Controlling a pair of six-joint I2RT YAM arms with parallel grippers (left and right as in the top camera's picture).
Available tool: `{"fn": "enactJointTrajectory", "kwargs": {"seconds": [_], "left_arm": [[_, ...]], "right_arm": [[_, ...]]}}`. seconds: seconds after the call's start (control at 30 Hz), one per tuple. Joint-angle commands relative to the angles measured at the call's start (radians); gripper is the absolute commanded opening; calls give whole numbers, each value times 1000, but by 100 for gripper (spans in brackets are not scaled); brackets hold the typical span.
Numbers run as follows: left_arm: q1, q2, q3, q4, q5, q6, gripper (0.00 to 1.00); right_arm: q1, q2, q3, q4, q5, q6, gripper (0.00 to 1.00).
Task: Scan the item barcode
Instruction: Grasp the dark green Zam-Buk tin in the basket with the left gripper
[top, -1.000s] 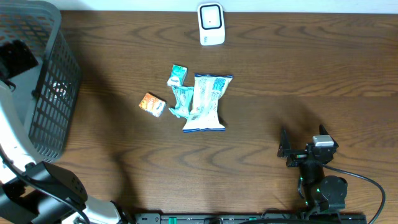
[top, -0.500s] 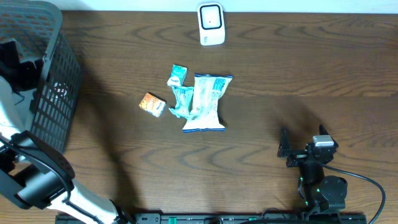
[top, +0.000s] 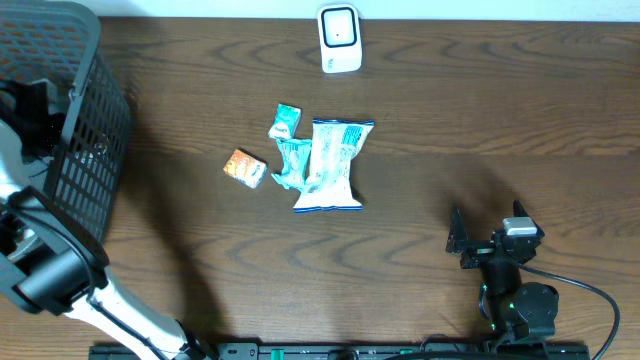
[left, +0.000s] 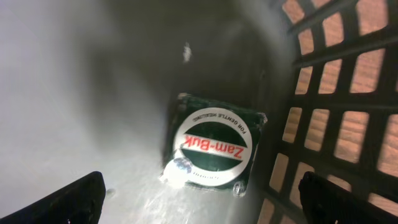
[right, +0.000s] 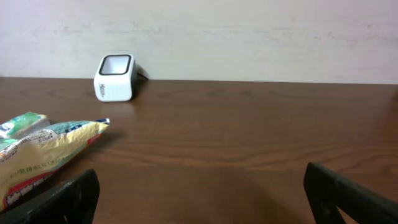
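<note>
A dark green Zam-Buk tin (left: 214, 149) with a round white-and-green label lies on the floor of the black mesh basket (top: 95, 90), close to its mesh wall (left: 323, 93). My left gripper (left: 204, 200) hangs open just above the tin, one finger on each side, holding nothing. The white barcode scanner (top: 339, 40) stands at the table's far edge and also shows in the right wrist view as the scanner (right: 115, 77). My right gripper (top: 488, 230) rests open at the near right, its fingertips (right: 68, 199) over bare wood.
Mid-table lie a white-and-blue snack bag (top: 330, 165), a small green packet (top: 285, 122), a crumpled teal wrapper (top: 290, 168) and an orange packet (top: 244, 168). The basket fills the far left corner, with the left arm reaching over its rim.
The left arm has swung, moving its wrist further in over the basket. The right arm and the items on the table have not moved.
</note>
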Motion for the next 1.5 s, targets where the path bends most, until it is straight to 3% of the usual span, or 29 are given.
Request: {"fn": "enactJointTrajectory", "kwargs": {"seconds": [0.0, 0.5, 0.7, 0.97, 1.47], "left_arm": [[2, 61, -7, 3, 54, 48, 98], [2, 185, -8, 76, 21, 47, 98], [2, 200, -8, 76, -162, 39, 88], [1, 200, -7, 83, -264, -35, 61], [-1, 87, -1, 61, -260, -192, 60]], "right_arm": [[7, -4, -1, -5, 0, -11, 99], [7, -4, -1, -5, 0, -11, 99], [7, -4, -1, -5, 0, -11, 99], [7, -4, -1, -5, 0, -11, 99], [7, -4, -1, -5, 0, -11, 99]]}}
